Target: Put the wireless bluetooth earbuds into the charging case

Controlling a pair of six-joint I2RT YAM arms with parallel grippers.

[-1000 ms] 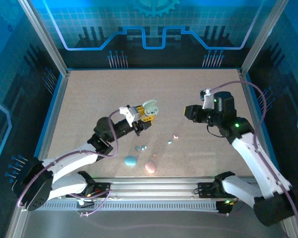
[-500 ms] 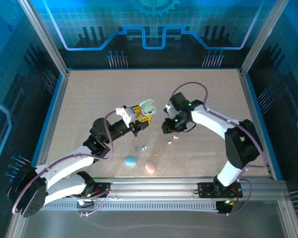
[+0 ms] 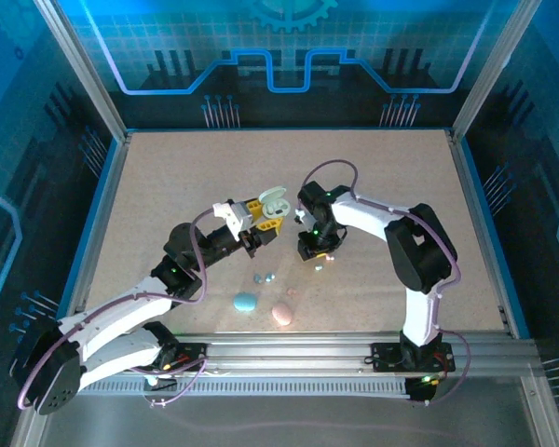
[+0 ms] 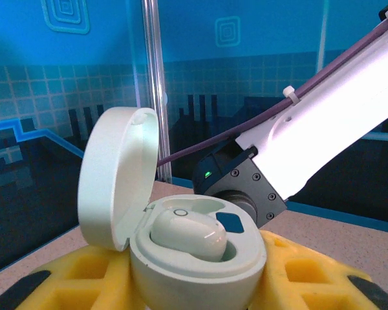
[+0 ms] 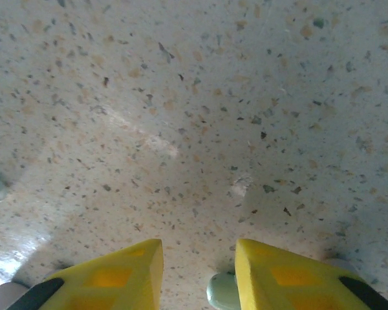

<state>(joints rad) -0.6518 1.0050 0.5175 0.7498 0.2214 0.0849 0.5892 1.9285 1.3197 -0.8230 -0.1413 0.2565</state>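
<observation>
Open charging case held off the tabletop between the left gripper fingers, just left of tabletop centre. Left wrist view has its lid hinged up on the left, with the seated earbud in one well. Right gripper just right of it, low over tabletop centre, jaws apart, the earbud on the tabletop just off the fingers, toward the near edge. Pair of earbuds left of that gripper, toward the near edge. Left closed case and right closed case side by side near the near edge, lone earbud just behind the right one
</observation>
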